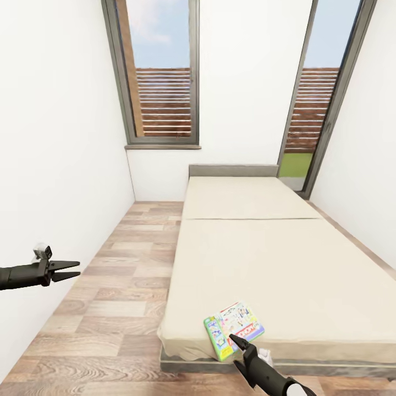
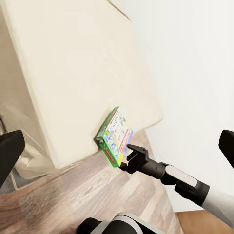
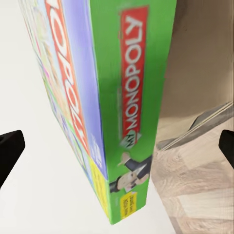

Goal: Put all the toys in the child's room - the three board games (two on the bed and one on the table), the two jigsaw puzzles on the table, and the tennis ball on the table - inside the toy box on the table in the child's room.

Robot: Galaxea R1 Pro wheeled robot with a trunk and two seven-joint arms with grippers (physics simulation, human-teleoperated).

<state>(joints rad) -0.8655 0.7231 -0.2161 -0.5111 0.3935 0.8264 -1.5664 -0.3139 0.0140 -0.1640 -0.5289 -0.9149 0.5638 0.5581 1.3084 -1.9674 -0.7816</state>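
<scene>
While the right hand (image 1: pixel 237 342) gapes, the Monopoly box (image 1: pixel 234 328) lies just ahead, unheld.

**Game box at the near edge of the bed**

A broad beige mattress bed with a grey frame edge (image 1: pixel 258 258) runs from near to far along the right side of the room, its headboard against the far wall between two tall windows. The wood plank floor (image 1: pixel 126 275) lies to its left, with a white wall further left. One flat green-edged printed cardboard Monopoly box (image 1: pixel 234 328) lies on the mattress at its near edge, toward the near left corner. The right pincer (image 1: pixel 237 342) is just at the box's near edge. The left pincer (image 1: pixel 70 268) hangs over the floor at the far left, well apart from the bed.
</scene>
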